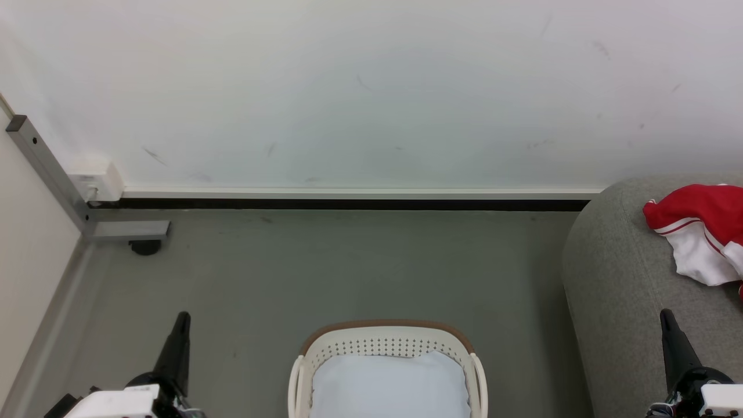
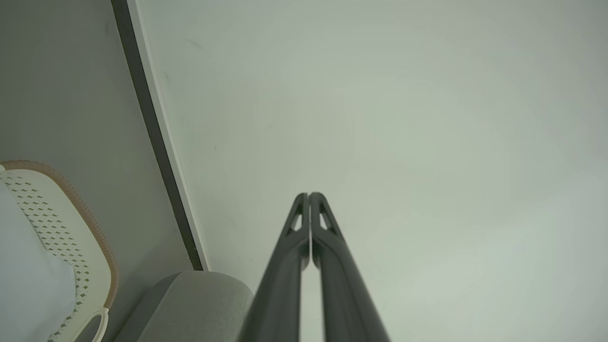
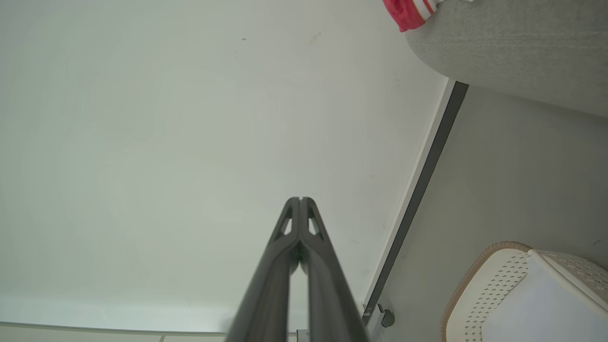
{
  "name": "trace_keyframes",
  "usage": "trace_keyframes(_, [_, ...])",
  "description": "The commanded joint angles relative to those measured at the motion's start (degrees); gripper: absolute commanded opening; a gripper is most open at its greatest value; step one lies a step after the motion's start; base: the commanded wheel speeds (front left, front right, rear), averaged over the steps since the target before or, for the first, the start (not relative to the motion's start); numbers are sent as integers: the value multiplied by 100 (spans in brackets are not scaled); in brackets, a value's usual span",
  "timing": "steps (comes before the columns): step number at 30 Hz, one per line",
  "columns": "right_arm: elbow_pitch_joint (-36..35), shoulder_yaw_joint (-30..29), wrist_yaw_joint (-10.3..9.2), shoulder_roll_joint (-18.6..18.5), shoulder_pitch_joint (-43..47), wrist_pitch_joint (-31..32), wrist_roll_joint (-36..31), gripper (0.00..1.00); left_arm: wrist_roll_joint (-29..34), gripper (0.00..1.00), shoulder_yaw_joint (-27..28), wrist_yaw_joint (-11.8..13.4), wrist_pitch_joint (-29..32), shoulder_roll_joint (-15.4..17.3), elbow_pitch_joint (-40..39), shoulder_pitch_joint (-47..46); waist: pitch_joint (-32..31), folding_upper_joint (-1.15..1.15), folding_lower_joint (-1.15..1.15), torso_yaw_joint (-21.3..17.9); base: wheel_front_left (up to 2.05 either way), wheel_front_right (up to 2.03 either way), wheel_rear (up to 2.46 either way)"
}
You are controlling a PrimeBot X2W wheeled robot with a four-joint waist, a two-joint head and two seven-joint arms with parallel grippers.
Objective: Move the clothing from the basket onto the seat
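The white basket (image 1: 384,343) with its brown rim stands on the floor at the bottom centre; inside it I see pale blue-white clothing. Red and white clothing (image 1: 699,232) lies on the grey seat (image 1: 621,278) at the right edge. My left gripper (image 1: 182,318) points up at the lower left, shut and empty, left of the basket. At the lower right, my right gripper (image 1: 666,314) is shut and empty over the seat's front. The left wrist view shows the shut left gripper (image 2: 308,194), basket (image 2: 71,223) and seat (image 2: 199,304). The right wrist view shows the shut right gripper (image 3: 300,199), basket (image 3: 494,285), seat (image 3: 513,42) and clothing (image 3: 406,12).
A white wall (image 1: 371,93) with a dark baseboard (image 1: 348,204) runs behind the grey floor (image 1: 348,267). A grey metal frame leg (image 1: 87,203) with a black foot stands at the far left.
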Motion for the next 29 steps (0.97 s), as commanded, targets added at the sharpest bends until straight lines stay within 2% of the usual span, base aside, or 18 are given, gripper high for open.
trace_keyframes(1, [-18,-23,-12,0,-66,18,-26,0,-78,0,14,-35,21,46,-17,-47,0,0,0,0,0,0,0])
trace_keyframes(29, [-18,-26,-12,2,-67,22,-28,0,-78,0,14,-34,20,46,-18,-47,0,0,0,0,0,0,0])
